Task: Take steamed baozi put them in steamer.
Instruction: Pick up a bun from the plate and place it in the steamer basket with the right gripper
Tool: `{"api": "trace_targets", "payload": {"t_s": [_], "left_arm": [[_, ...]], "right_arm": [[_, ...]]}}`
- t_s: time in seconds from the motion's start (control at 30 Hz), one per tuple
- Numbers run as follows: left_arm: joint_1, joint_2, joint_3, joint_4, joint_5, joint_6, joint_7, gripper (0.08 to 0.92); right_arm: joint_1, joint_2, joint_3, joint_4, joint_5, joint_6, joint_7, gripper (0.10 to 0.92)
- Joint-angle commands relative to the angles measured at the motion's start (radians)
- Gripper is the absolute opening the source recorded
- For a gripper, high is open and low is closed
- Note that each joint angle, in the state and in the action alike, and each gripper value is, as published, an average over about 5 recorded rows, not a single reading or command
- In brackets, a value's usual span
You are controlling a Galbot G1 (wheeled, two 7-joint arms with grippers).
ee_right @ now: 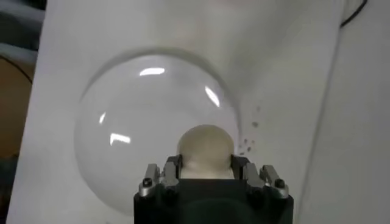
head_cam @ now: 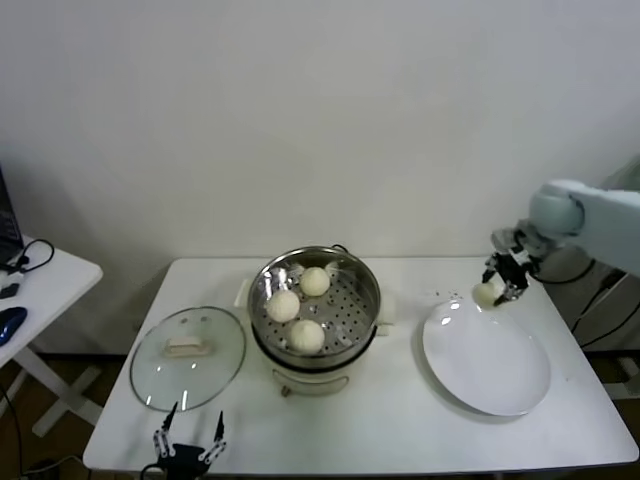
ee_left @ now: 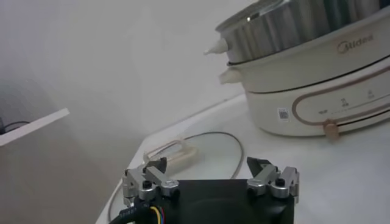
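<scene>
The steamer stands mid-table with three steamed baozi on its perforated floor: one at the back, one on the left, one at the front. A fourth baozi is gripped by my right gripper, shut on it and held high above the far side of the white plate. My left gripper is open and empty at the table's front edge, near the lid. The steamer's white base shows in the left wrist view.
A glass lid with a white handle lies flat left of the steamer. A small side table with cables and a dark mouse stands at the far left. A white wall runs behind the table.
</scene>
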Motion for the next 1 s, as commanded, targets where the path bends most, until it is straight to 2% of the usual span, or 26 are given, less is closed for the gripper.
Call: {"api": "trace_targets", "payload": {"t_s": [0.03, 0.3, 0.57, 0.73, 1.0], "left_arm": [[0.001, -0.029, 0.001, -0.004, -0.001, -0.001, 0.000, 0.823], [-0.005, -0.025, 0.000, -0.004, -0.003, -0.004, 0.002, 0.823], [-0.008, -0.025, -0.004, -0.005, -0.007, -0.003, 0.002, 0.823], [-0.008, -0.026, -0.007, -0.002, -0.007, -0.003, 0.002, 0.823], [-0.011, -0.027, -0.012, 0.002, -0.008, -0.006, 0.001, 0.823]], "right_arm": [[0.396, 0.113, -0.168, 0.201, 0.297, -0.054, -0.019, 0.560], [0.287, 0.193, -0.005, 0.278, 0.394, -0.172, 0.055, 0.560], [0.090, 0.302, 0.115, 0.248, 0.397, -0.249, 0.160, 0.560], [-0.028, 0.360, 0.146, 0.191, 0.365, -0.275, 0.202, 0.557], [-0.173, 0.418, 0.168, 0.053, 0.224, -0.276, 0.238, 0.560]]}}
